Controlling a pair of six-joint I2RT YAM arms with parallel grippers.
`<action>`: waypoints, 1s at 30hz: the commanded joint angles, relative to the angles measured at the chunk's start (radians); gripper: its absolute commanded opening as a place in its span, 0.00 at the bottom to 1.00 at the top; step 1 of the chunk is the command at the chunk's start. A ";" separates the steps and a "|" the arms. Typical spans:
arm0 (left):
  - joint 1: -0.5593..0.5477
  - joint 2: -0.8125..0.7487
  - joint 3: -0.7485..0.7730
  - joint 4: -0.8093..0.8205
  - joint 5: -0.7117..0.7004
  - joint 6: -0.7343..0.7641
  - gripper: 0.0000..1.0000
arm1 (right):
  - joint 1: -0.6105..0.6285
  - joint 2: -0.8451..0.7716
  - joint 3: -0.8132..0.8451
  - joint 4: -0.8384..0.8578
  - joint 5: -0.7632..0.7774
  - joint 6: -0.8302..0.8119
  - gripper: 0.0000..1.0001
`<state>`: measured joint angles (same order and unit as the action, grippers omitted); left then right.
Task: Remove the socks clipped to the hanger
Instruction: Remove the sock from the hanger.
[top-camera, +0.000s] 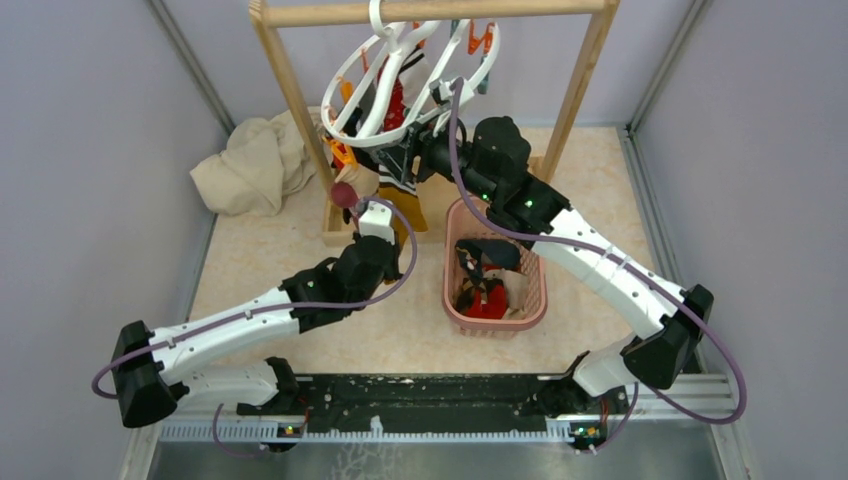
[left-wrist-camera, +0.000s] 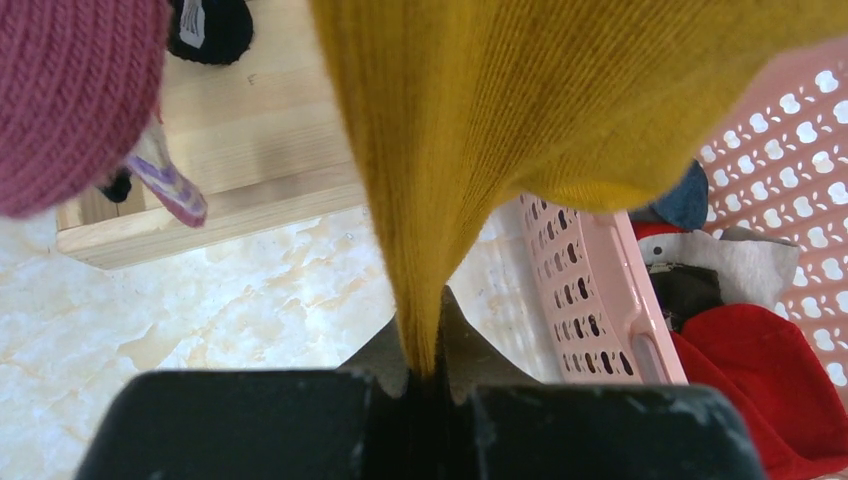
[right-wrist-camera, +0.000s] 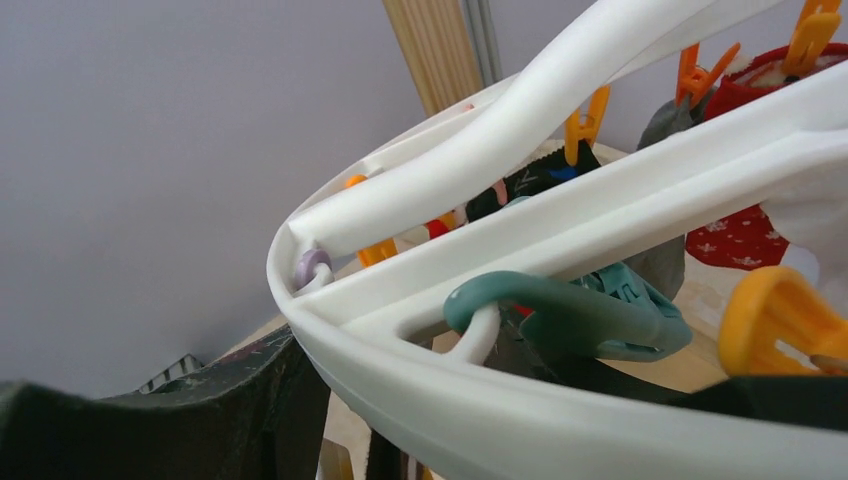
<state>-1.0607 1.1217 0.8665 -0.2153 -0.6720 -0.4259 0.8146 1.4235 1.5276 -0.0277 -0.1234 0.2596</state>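
The white ring hanger (top-camera: 380, 100) hangs tilted from the wooden rack, with socks still clipped under it. My left gripper (top-camera: 388, 218) is below it, shut on the lower end of a mustard yellow sock (left-wrist-camera: 440, 150), which is stretched taut from above. A dark pink sock (left-wrist-camera: 70, 90) hangs beside it. My right gripper (top-camera: 412, 150) is at the ring's near lower rim (right-wrist-camera: 560, 420). One finger (right-wrist-camera: 230, 410) lies against the rim's outside and the other is mostly hidden. A red patterned sock (right-wrist-camera: 740, 240), a teal clip (right-wrist-camera: 580, 315) and orange clips show beyond.
The wooden rack (top-camera: 290, 95) stands at the back on a board base (left-wrist-camera: 250, 150). A pink lattice basket (top-camera: 497, 322) holding red, black and white socks sits right of the left gripper. A beige cloth heap (top-camera: 250, 165) lies at the back left. Grey walls close both sides.
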 joint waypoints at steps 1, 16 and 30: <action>-0.007 0.012 0.005 0.024 0.014 -0.005 0.00 | -0.003 -0.002 0.069 0.063 0.019 0.011 0.53; -0.007 0.022 0.000 0.030 0.023 -0.010 0.00 | -0.003 -0.005 0.082 0.068 0.016 0.013 0.54; -0.007 0.022 -0.001 0.030 0.033 -0.018 0.00 | -0.003 -0.019 0.064 0.086 0.028 0.021 0.34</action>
<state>-1.0607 1.1370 0.8665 -0.1989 -0.6529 -0.4335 0.8154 1.4361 1.5467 -0.0299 -0.1188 0.2852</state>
